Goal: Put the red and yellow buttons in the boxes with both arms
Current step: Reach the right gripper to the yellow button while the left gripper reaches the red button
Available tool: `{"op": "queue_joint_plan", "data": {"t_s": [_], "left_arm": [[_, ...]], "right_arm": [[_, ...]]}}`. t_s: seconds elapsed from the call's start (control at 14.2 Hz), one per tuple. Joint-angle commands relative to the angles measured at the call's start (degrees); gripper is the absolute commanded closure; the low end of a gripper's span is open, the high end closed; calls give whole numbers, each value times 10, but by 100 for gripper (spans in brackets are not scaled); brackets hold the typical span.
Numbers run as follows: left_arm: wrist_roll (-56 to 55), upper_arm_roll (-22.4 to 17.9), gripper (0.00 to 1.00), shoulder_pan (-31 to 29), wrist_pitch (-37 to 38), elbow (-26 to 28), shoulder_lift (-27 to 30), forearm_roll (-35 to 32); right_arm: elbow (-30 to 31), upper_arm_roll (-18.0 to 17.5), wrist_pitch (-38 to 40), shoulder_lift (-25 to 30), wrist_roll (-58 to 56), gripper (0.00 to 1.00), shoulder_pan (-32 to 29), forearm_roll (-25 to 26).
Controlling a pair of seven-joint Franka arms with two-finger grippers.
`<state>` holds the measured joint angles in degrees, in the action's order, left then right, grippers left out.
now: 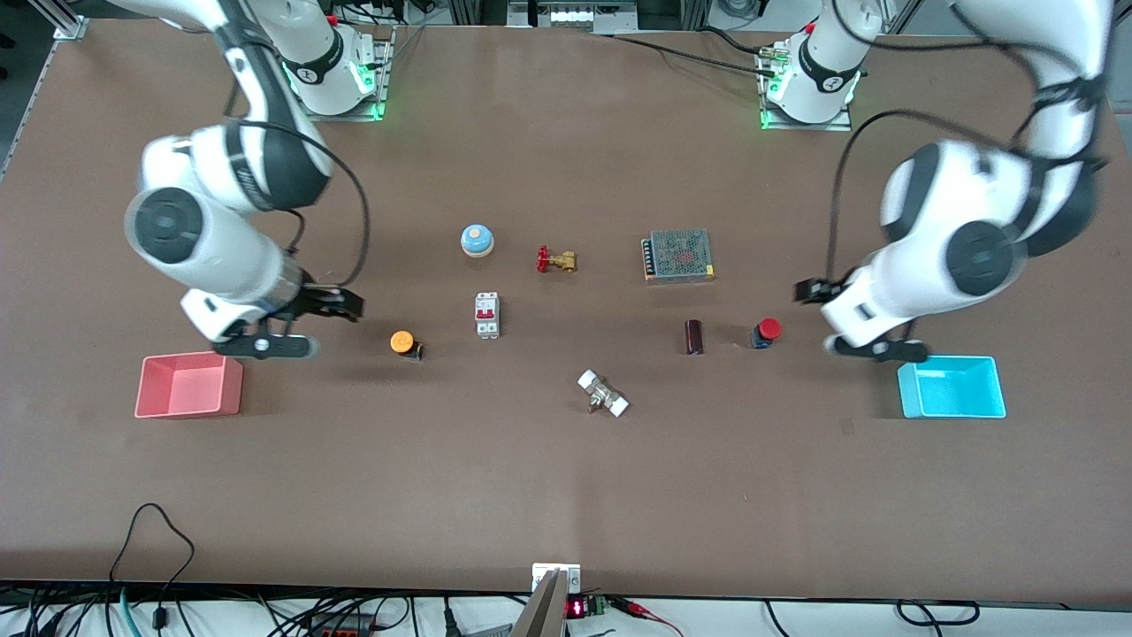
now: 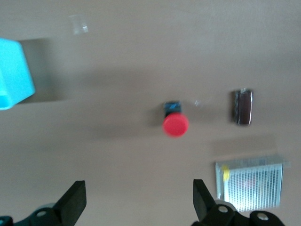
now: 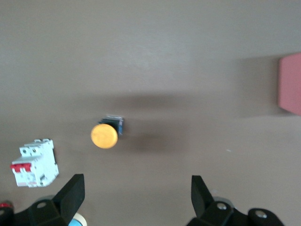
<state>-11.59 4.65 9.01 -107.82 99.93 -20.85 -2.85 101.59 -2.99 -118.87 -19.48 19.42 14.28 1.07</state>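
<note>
The orange-yellow button (image 1: 403, 342) lies on the table between the pink-red box (image 1: 189, 385) and a white breaker. My right gripper (image 1: 265, 345) hangs over the table beside the pink-red box's farther rim, open and empty. In the right wrist view the yellow button (image 3: 105, 134) lies ahead of the open gripper (image 3: 136, 195), and the pink-red box (image 3: 290, 84) is at the edge. The red button (image 1: 767, 332) lies near the cyan box (image 1: 952, 387). My left gripper (image 1: 875, 348) hangs between them, open and empty. The left wrist view shows the red button (image 2: 176, 123), the cyan box (image 2: 14, 73) and the open gripper (image 2: 138, 197).
A white breaker (image 1: 486, 315), a blue-and-white dome (image 1: 477, 240), a brass valve with a red handle (image 1: 555, 260), a meshed power supply (image 1: 679, 256), a dark cylinder (image 1: 694, 337) and a white-ended metal fitting (image 1: 603, 394) lie about the table's middle.
</note>
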Motion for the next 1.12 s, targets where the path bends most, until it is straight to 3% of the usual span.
{"op": "queue_joint_plan", "data": {"t_s": [0.0,0.21,0.42,0.77,0.84,0.91,1.05], "left_arm": [[-61,-1,0,19,-89,33,-33,-53],[-86,-1,0,17,-250,119,-40,-53],[-112,-1,0,18,-361,176,-59,-53],[-119,0,3,18,-389,195,-66,-53],[-119,0,21,16,-389,197,-67,-53],[-111,-1,51,15,-389,197,-67,-53],[-114,0,82,14,-385,196,-64,-53]], "right_arm": [[57,3,-91,-8,43,0,24,4],[73,3,-144,-38,48,0,33,7],[73,3,-191,-71,49,0,43,7],[69,3,-224,-100,72,0,43,7],[68,3,-225,-104,72,0,44,12],[68,3,-227,-106,73,0,44,22],[68,3,-233,-114,73,0,44,24]]}}
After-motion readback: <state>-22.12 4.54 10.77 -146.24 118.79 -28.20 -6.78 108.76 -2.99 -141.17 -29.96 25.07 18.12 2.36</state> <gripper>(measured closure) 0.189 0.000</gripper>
